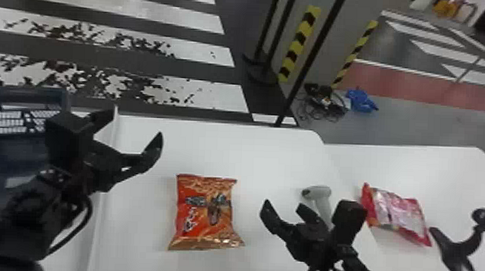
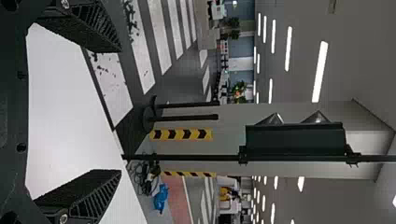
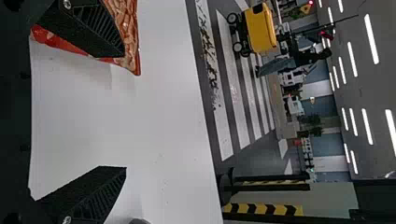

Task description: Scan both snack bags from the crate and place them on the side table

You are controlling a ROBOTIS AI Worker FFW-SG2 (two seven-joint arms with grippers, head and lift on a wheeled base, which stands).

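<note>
While the crate at the far left runs off the edge of my head view, my left arm covers part of its inside, and I can't make out a pale patch in there. I have my left gripper just beside it, fingers spread wide with nothing between them. Next comes the orange snack bag, lying flat on the white table between my grippers and touched by neither.

To its right is my right gripper, also wide open and empty. In that wrist view one of its fingers hides part of the orange snack bag, and a grey bit at the edge is too cut off to name. Just beyond that gripper lies the scanner, the lower end of its handle hidden behind it.

Farther right, the red snack bag lies askew on the side table. At the far right is a bent black stand, its top reaching the view's edge.
</note>
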